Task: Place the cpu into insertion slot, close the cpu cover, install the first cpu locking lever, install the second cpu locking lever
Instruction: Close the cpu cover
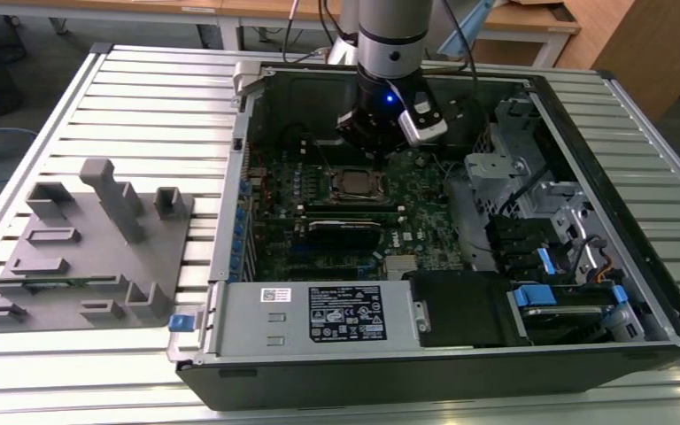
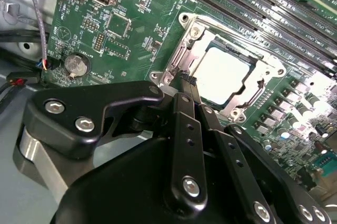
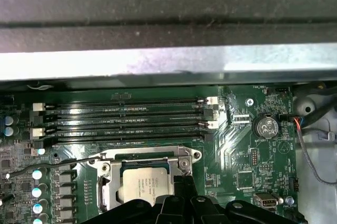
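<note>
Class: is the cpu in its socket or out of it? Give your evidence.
In: the cpu lies flat within the socket, the cpu cover framing it.

cpu [image 3: 142,182] seemingly under cpu cover [image 3: 147,156], on motherboard [image 3: 237,155]

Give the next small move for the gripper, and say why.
Probably shift the gripper along the cover's edge toward the thin lever. The cpu sits in place and the cover lies flat over it, so those steps look done. The gripper, shut, sits at the cover's corner, while that lever seems to stick out beyond the cover, unlatched.
</note>
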Available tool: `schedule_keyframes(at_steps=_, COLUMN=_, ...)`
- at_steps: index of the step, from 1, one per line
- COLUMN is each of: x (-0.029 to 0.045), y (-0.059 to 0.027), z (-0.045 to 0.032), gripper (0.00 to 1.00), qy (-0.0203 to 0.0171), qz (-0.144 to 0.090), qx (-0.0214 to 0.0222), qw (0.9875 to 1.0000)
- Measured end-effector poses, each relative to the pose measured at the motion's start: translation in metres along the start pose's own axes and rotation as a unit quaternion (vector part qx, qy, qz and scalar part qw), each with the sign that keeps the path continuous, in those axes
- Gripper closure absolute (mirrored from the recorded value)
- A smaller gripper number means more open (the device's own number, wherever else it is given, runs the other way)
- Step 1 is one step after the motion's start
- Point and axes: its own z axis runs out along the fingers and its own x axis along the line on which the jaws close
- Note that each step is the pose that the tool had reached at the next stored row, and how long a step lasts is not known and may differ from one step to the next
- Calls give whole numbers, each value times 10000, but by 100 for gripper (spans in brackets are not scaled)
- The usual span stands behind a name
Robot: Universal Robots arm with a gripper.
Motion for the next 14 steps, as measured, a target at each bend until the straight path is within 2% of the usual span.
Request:
schedule_keyframes(at_steps=1, x=0, y=1, z=3, gripper=89, qy=34, qz=1, qx=-1, qw=10000)
schedule_keyframes(at_steps=4, x=-2, y=0, z=5, gripper=89, qy=194, qz=5, qx=8, qw=9998)
schedule_keyframes(at_steps=5, x=-2, y=0, z=5, gripper=89, qy=213, qz=6, qx=10, qw=9998)
schedule_keyframes(at_steps=10, x=0, y=0, z=5, gripper=89, qy=219, qz=6, qx=10, qw=9998)
schedule_keyframes(at_steps=14, x=33, y=-17, z=2, gripper=89, qy=219, qz=-5, qx=9, qw=9998)
